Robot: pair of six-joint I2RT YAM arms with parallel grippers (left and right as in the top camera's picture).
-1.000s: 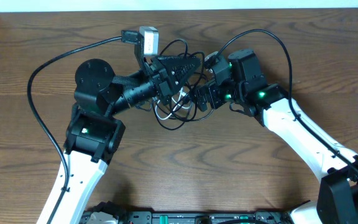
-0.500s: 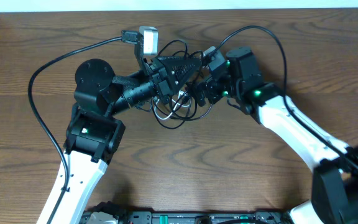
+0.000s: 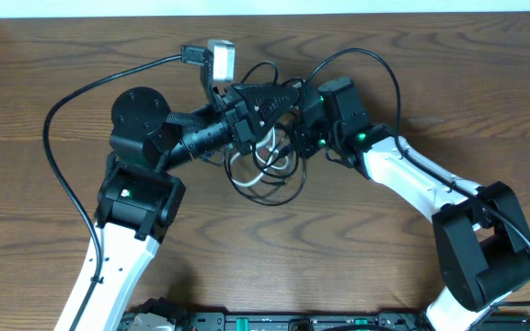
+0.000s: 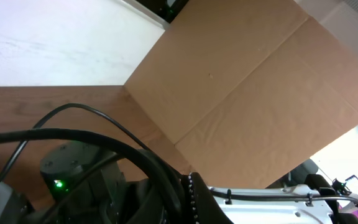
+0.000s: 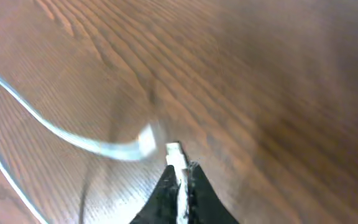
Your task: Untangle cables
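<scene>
The cables (image 3: 270,175) lie tangled at the table's middle: thin black loops and a white cord (image 3: 263,164). My left gripper (image 3: 291,92) reaches from the left over the tangle's top and is shut on a black cable (image 4: 157,171), which runs in beside its finger (image 4: 194,196). From the right, my right gripper (image 3: 290,140) meets the tangle. In the right wrist view that gripper (image 5: 180,169) is shut beside the white cable's small plug end (image 5: 174,152), just above the wood. The white cord (image 5: 73,140) curves away to the left.
Thick black arm cables arc over the table on the left (image 3: 63,119) and the right (image 3: 380,64). A cardboard panel (image 4: 260,81) stands beyond the table in the left wrist view. The table's far edge (image 3: 431,13) runs along the top.
My right gripper has moved left into the tangle and closed beside the white plug end. The cable loops below have shifted a little. The left arm has stayed put.
</scene>
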